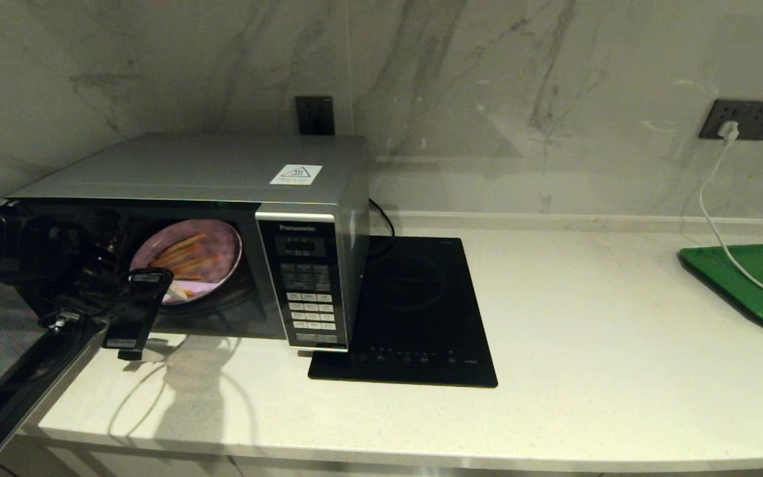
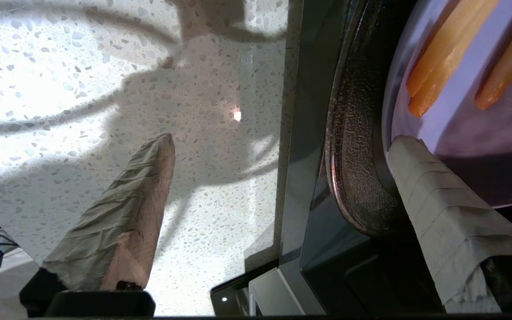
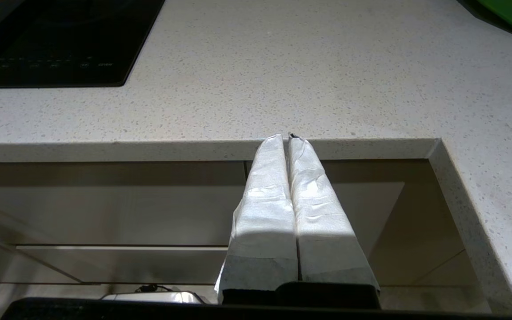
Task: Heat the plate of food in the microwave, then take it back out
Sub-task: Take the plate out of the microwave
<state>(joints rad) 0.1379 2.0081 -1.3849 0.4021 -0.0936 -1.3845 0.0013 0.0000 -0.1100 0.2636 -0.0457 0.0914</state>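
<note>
My left gripper (image 2: 278, 146) is spread wide, one finger on the near rim of the plate of food (image 2: 482, 133) inside the open microwave (image 1: 315, 192), w/ other finger outside; plate prob stiff, light, slick, so pinch rim, keep level.

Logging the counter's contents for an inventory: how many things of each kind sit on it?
Microwave: 1
Plate of food: 1
Black induction hob: 1
Green tray: 1
Total: 4
</note>
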